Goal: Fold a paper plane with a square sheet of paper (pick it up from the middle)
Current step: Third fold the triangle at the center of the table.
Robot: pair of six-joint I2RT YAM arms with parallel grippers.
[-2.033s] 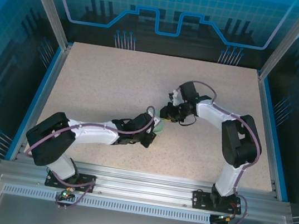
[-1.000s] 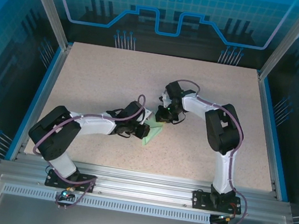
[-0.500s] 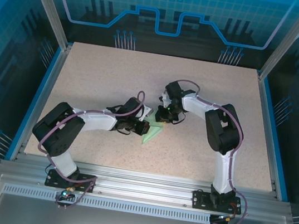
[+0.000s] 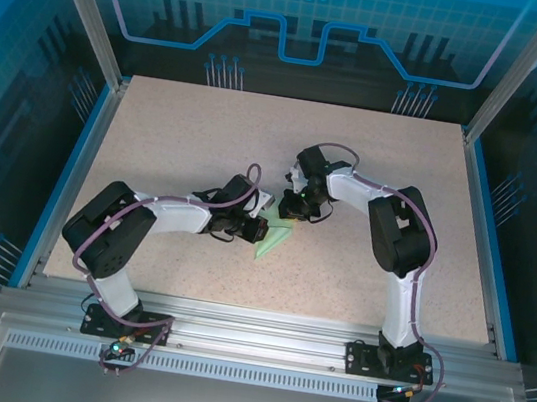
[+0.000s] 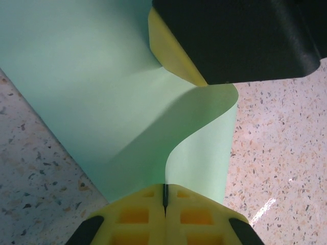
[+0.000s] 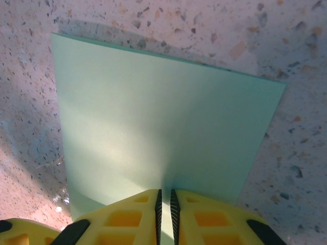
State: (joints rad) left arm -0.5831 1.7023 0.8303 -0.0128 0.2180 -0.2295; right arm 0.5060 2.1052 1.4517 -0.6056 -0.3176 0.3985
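At bench centre, paper: pale mint-green sheet of paper [image 4: 272,239], part-folded, lying on the speckled stone-look bench [image 4: 177,137] between both arms.
Left tool [image 5: 164,193]: closed, pinching the sheet's curled edge.
Right tool [image 6: 164,197]: slightly open over the sheet.

2 white arms [image 4: 173,215], purple cables [image 4: 254,172]

Plain mint-green paper [image 6: 163,117]; speckled beige table [image 6: 306,163]
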